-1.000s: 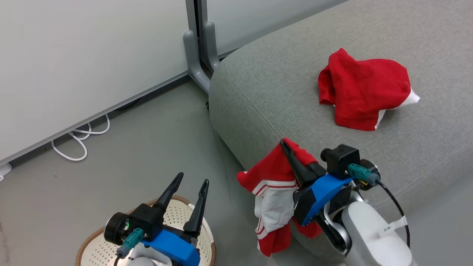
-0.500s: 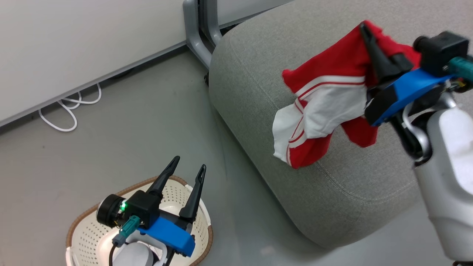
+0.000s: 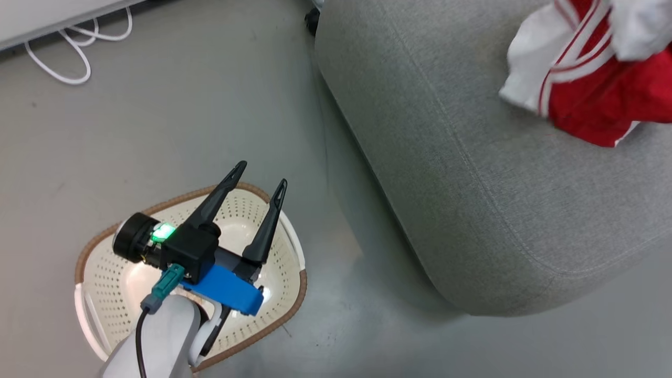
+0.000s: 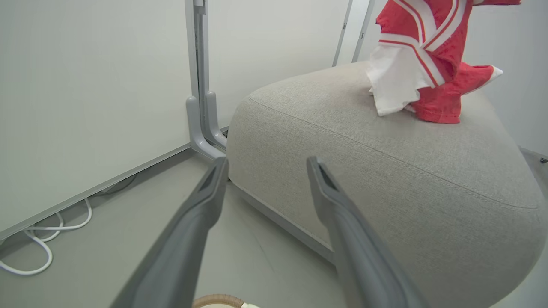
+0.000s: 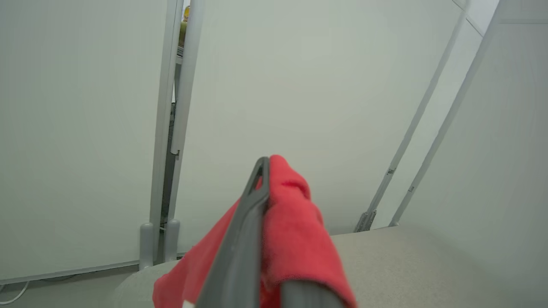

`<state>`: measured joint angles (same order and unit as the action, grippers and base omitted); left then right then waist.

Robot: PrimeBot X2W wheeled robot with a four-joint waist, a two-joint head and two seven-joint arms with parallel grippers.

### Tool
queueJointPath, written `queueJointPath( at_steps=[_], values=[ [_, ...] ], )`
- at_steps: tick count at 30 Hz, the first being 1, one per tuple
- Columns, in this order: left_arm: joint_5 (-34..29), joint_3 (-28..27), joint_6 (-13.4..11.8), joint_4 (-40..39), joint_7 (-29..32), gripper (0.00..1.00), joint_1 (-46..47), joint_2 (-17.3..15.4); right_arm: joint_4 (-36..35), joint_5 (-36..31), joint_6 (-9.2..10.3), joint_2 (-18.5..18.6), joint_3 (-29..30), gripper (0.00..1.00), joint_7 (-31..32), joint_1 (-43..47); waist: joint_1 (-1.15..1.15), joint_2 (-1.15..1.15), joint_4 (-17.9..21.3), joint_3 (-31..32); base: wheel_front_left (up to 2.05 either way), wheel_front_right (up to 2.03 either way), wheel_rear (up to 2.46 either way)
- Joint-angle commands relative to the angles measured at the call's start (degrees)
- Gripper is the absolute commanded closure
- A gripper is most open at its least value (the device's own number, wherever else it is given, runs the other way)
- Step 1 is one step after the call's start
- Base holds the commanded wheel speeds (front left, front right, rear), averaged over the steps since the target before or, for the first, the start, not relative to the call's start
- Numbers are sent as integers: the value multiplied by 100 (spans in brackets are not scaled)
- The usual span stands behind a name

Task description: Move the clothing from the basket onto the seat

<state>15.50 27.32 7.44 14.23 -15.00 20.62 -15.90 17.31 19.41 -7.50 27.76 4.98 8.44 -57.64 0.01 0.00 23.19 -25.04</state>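
Your right gripper [image 5: 266, 172] is pinched tight on the red clothing [image 3: 598, 105], which hangs over the grey seat [image 3: 472, 199]. Your left gripper [image 3: 262, 173] hovers above the basket [image 3: 290, 310], fingers spread wide

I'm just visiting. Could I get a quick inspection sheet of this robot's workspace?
Surface: grey seat on a grey floor.
Job's things: red-and-white clothing hangs over the seat; basket on the floor, no clothing seen inside.
Clutter: nothing seen.
End effectors: left end effector open above the basket; right end effector shut on the clothing.
Cables: white cable looped on the floor.
Surroundings: pale wall panels behind the seat.
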Motion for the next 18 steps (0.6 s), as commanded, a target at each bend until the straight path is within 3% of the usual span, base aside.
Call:
queueJointPath(
  at_steps=[1,5,18],
  values=[
    [-46,22,6,-54,-28,0,150,-55,29,19,0,86,130,100,-23,-184,-1,0,-175,-414,0,0,0],
    [-107,19,6,-198,-28,0,377,-151,216,-152,1,377,709,100,-194,-473,-1,0,-241,-830,0,0,0],
    [-261,198,6,-647,-28,0,921,-283,1717,-485,0,-135,1620,100,-923,300,-1,0,-568,-1640,0,0,0]
  ],
)
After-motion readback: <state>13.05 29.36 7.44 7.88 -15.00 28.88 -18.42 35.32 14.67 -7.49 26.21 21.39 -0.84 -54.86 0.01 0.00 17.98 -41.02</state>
